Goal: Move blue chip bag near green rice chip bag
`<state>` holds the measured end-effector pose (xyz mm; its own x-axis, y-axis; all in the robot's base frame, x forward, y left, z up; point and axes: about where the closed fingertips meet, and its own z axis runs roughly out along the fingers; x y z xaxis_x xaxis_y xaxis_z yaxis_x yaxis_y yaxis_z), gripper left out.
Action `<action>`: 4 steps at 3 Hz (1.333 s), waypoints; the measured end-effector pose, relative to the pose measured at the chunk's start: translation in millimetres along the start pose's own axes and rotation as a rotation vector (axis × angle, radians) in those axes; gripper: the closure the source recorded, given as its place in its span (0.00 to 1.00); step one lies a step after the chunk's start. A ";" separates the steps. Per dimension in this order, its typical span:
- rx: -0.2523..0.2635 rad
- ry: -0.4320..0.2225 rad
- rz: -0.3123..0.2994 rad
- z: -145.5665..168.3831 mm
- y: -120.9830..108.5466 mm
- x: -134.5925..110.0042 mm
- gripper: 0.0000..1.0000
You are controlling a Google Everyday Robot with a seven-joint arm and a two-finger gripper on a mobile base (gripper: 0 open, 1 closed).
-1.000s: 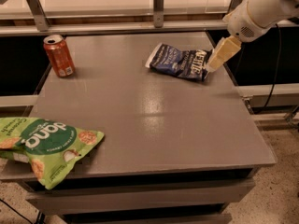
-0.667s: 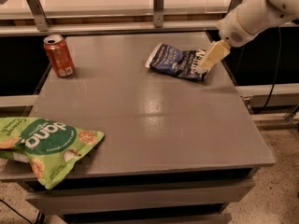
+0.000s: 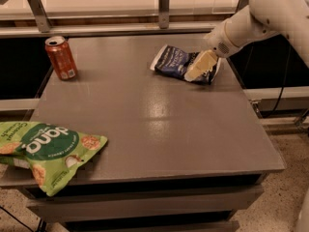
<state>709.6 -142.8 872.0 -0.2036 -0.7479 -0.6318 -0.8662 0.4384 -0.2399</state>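
Observation:
The blue chip bag lies crinkled at the far right of the grey table. My gripper comes in from the upper right on the white arm and sits over the bag's right half, covering part of it. The green rice chip bag lies at the table's front left corner, hanging over the left edge, far from the blue bag.
An orange soda can stands upright at the far left of the table. A metal rail with posts runs behind the table. The table's right edge is close to the blue bag.
My gripper has moved left and down from the table's right edge onto the right part of the blue bag. The bags and the can have not moved.

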 end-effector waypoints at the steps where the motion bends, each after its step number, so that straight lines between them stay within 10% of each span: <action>1: -0.035 -0.011 0.024 18.2 7.7 0.8 0.17; 4: -0.028 0.076 0.003 30.4 25.4 4.4 0.86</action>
<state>700.6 -119.7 840.7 -0.2399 -0.7827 -0.5743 -0.8775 0.4279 -0.2166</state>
